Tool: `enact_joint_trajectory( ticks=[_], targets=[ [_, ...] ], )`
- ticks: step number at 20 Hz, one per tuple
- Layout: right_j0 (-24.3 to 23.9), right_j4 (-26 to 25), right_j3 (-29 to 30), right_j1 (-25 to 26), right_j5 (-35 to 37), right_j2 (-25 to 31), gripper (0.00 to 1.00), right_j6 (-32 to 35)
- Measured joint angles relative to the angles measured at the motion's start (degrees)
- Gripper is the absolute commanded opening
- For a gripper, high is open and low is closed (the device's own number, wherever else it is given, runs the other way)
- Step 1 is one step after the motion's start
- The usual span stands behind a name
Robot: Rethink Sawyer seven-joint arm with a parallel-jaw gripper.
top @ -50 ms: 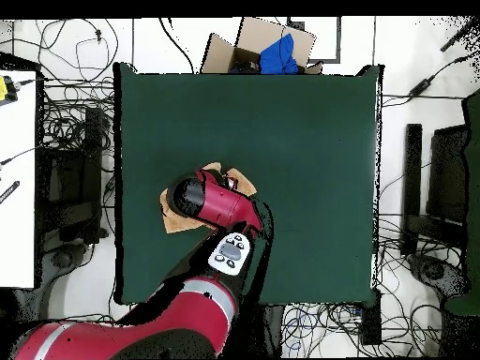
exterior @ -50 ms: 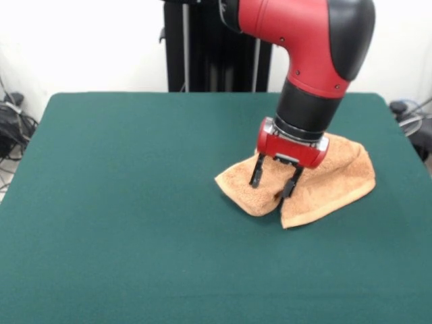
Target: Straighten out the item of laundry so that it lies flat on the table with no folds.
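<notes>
Towel (exterior @ -50 ms: 337,179), just one, lies folded on the table (exterior @ -50 ms: 135,202), its long axis slanting across the front view from lower left to upper right; my one gripper (exterior @ -50 ms: 275,179) stands spread apart over its left fold.

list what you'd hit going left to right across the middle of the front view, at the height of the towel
bare green table → left folded lobe of the orange towel → gripper, fingers open and down on the towel → right, larger part of the towel → a narrow strip of table at the right edge
</notes>
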Motion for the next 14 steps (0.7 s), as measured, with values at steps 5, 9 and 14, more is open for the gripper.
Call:
enact_joint_trajectory(
  ticks=[5,9,14],
  targets=[
    [-0.01,0.01,0.09,-0.11,0.00,-0.01,1.00,0.00],
    [-0.01,0.01,0.12,-0.11,0.00,0.00,1.00,0.00],
    [-0.01,0.00,0.17,-0.11,0.01,0.00,0.00,0.00]
  ],
)
